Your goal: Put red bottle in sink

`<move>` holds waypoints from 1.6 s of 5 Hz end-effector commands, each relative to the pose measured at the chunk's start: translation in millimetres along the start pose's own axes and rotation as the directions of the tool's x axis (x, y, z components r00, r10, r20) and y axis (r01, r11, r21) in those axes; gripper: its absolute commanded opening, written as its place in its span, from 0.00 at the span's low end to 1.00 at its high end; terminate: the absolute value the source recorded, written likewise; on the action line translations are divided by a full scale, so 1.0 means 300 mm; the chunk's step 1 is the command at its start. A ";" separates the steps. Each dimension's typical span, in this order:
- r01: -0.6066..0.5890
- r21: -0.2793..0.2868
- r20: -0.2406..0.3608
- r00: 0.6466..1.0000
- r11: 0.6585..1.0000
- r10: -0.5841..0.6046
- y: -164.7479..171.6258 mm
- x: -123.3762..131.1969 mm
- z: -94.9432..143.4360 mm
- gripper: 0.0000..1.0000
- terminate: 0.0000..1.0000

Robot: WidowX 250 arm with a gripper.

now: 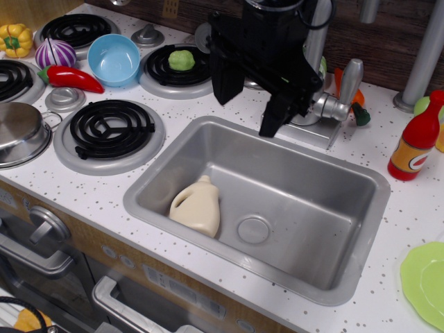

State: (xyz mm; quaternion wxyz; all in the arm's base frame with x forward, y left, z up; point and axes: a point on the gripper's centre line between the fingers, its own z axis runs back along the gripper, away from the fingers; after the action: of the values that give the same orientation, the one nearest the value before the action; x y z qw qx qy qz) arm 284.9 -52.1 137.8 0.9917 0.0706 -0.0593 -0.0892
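Over the back rim of the sink: the black gripper (pixel 248 118) hangs in the air, with nothing in it.
Jaws: two black fingers point down, one near the left burner and one near the tap, with a wide gap between them.
Red bottle (pixel 417 139): it stands up straight on the white speckled counter (pixel 90 184), far to the right, well apart from the gripper.
Bottle label: orange with a white oval, facing the front.
Sink (pixel 319 187): a big grey metal tub with round corners, set into the counter.
Inside the sink: a cream jug (pixel 197 206) with a handle lies near the front left corner, just beside the round drain (pixel 253 229).
Tap (pixel 340 97): silver, behind the sink, partly hidden by the gripper.
Green plate (pixel 424 281): at the right edge, near the front, partly cut off.
Stove side: black burners sit on the left of the counter.
Blue bowl (pixel 114 58): between two back burners.
Red chilli pepper (pixel 73 78): lies just beside the blue bowl.
Green ball (pixel 182 60): rests on a back burner.
Steel pot (pixel 19 132): at the left edge, partly cut off.
Far left corner: a purple onion (pixel 55 53) and a yellow pepper (pixel 15 39) sit close together.
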 end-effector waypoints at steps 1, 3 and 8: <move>-0.175 -0.043 -0.001 0.984 0.984 0.175 -0.145 0.154 0.092 1.00 0.00; -0.208 -0.070 0.202 0.955 0.976 0.218 -0.271 0.301 0.022 1.00 0.00; -0.046 -0.136 0.360 0.929 0.990 0.092 -0.294 0.518 -0.017 1.00 0.00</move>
State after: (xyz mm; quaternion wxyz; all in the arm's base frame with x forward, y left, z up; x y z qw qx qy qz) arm 422.0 -167.2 117.5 0.9723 -0.0130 -0.2222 -0.0713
